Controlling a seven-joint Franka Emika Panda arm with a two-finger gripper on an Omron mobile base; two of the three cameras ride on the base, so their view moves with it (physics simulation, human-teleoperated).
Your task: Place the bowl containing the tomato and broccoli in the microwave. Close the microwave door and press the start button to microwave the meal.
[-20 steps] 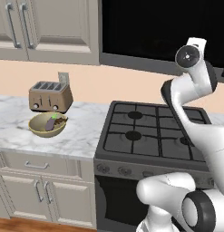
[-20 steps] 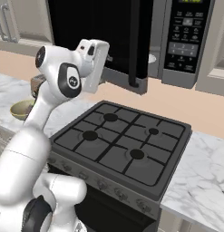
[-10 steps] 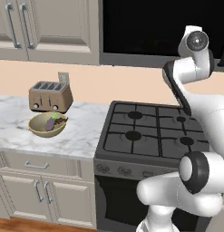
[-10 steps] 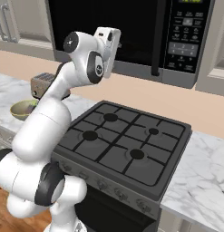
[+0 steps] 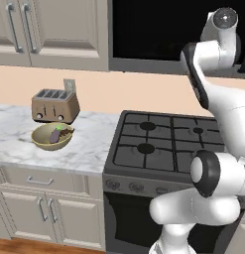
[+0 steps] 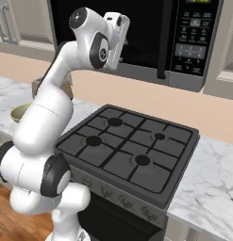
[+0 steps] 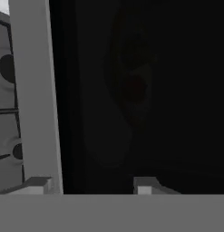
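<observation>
Tool (image 7: pixel 92 183) spread apart, empty (tips near the dark glass); microwave door (image 7: pixel 145 95) closed, directly ahead

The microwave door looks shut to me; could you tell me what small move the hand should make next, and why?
Probably draw the hand back slightly and shift it toward the control panel: it sits open, close to the microwave door, which looks flush with that panel, so pressing start seems next.
</observation>
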